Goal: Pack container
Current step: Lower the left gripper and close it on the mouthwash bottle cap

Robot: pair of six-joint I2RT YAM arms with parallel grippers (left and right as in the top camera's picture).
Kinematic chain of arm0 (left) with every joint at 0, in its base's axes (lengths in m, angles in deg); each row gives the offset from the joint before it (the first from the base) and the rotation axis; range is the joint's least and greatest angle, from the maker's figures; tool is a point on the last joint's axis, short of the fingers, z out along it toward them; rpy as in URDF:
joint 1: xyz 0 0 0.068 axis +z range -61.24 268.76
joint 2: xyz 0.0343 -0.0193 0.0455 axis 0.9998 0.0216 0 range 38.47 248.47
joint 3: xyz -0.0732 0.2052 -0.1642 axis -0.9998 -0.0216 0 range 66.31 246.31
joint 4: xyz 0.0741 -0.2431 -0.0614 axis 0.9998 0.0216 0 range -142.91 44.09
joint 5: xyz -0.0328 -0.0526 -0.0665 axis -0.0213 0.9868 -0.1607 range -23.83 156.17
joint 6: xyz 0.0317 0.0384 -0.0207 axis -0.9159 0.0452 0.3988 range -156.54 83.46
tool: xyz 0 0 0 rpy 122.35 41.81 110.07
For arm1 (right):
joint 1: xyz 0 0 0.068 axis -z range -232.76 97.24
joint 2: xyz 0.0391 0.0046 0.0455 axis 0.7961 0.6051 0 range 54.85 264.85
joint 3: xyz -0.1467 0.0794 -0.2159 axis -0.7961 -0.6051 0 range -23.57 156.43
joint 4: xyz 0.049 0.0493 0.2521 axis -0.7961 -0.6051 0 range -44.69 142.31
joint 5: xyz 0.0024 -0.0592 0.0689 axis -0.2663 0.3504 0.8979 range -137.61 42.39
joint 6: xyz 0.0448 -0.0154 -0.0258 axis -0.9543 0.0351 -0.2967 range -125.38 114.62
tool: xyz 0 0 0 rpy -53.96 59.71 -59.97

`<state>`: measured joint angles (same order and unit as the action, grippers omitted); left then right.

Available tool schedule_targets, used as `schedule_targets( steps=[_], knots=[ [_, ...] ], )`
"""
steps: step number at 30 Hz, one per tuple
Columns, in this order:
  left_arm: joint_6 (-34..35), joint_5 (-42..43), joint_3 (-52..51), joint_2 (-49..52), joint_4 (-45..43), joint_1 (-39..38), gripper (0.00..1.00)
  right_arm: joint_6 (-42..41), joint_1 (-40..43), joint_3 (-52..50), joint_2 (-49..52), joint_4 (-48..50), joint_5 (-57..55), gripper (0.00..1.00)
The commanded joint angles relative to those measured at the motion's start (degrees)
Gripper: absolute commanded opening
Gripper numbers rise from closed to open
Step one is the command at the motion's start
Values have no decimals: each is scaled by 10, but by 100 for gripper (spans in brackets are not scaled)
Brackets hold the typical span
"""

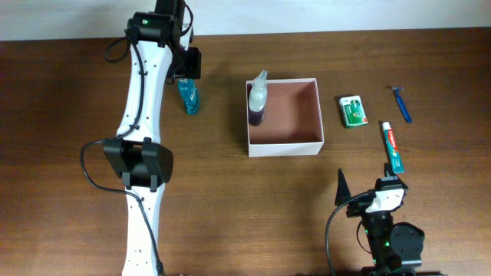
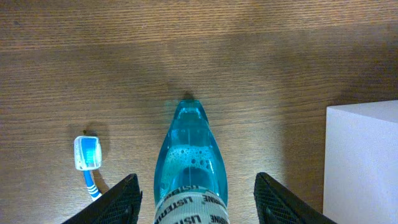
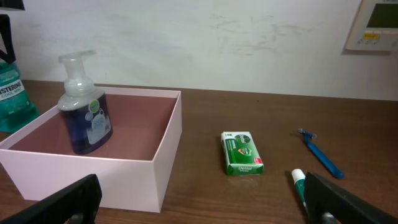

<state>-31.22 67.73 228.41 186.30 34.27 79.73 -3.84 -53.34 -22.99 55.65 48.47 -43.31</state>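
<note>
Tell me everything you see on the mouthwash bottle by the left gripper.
The mouthwash bottle is clear teal plastic holding blue liquid with bubbles, its label reading Listerine. It stands upright on the wooden table, left of the container and apart from it. The left gripper straddles it, open, fingers not touching.

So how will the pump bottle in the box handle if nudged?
The pump bottle is taller than wide, so a push near the head likely tips it. Dark liquid nearly fills it: probably heavy for its size. Smooth rounded sides may slip.
</note>
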Motion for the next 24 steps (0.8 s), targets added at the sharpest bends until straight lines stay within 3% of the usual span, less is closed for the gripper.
schedule_targets(
  steps=[1, 24],
  knots=[
    [-11, 6, -1, 8, 0, -1, 60, 0, -5, -3, -6, -3, -5, 99],
    [-11, 6, -1, 31, 3, -4, 59, 0, -5, -3, -6, -3, -5, 99]
  ],
)
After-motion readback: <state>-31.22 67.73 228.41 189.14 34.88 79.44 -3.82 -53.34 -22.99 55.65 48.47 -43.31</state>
